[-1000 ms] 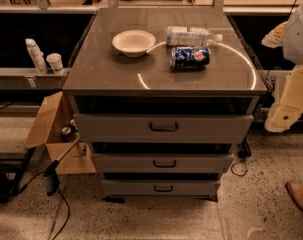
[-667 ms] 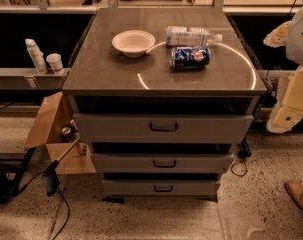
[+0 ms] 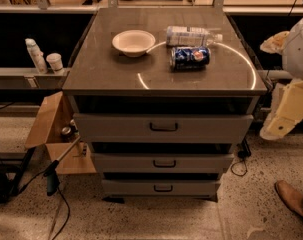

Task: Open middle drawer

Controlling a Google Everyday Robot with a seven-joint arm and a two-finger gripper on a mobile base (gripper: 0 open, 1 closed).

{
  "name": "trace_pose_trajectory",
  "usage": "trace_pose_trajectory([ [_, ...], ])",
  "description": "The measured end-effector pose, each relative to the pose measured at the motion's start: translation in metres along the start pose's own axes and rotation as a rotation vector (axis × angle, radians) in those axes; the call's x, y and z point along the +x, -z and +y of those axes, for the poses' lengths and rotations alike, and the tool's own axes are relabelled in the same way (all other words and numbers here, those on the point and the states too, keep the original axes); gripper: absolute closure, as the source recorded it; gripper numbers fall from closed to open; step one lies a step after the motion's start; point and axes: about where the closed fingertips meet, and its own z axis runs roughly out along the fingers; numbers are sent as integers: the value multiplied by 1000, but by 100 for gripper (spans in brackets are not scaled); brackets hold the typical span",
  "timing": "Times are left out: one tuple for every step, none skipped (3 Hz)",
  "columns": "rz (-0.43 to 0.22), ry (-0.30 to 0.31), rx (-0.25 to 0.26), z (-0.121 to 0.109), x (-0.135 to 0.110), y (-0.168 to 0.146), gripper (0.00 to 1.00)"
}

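Note:
The grey cabinet (image 3: 163,79) has three drawers, one above the other. The middle drawer (image 3: 121,163) is wide and shallow, with a small dark bar handle (image 3: 164,163) at its centre, and its front sits in line with the others. The taller top drawer (image 3: 116,127) is above it and the smallest drawer (image 3: 131,188) is below. My arm hangs at the right edge of the camera view. The cream gripper (image 3: 282,118) is beside the cabinet's right side above top-drawer height, well apart from the handle.
On the cabinet top lie a white bowl (image 3: 133,42), a water bottle on its side (image 3: 191,35) and a blue can on its side (image 3: 190,57). An open cardboard box (image 3: 53,134) and cables are on the floor at the left. A shoe (image 3: 293,200) is at the lower right.
The cream part of my arm at the right edge has sunk slightly. The drawers and the things on top have not moved.

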Motion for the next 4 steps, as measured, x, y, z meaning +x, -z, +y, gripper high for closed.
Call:
trace_pose_trajectory([
  [4,-20,26,2,7,-16,0],
  [12,-8,33,3,14,-42,0],
  [42,0,41,2,29,-81,0],
  [77,-9,28,2,42,-107,0],
])
